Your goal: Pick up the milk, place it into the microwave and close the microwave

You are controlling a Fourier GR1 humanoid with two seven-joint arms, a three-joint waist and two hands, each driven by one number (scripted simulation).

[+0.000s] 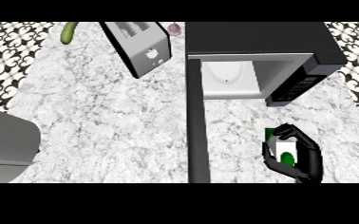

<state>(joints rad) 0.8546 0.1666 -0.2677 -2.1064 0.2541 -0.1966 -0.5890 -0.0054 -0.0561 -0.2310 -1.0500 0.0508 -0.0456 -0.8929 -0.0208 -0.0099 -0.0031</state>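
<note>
Over at the counter's [105,123] left edge a grey rounded shape [15,147] pokes in, too cut off to say what it is. Up at the far edge lies a green cucumber [69,32], and just right of it stands the silver toaster [139,46], tilted on the marble. A small pinkish round object [174,28] sits at the far edge between the toaster and the microwave [259,52]. The microwave occupies the far right corner, its door [196,123] swung wide open and reaching toward the near edge; inside, only the pale turntable plate [226,76] shows, nothing on it. Now the right hand [303,157], near the front right of the counter: fingers and thumb wrapped round the milk [283,148], a white and green carton, which sits in front of the microwave's opening, outside the cavity. The left hand does not show.
</note>
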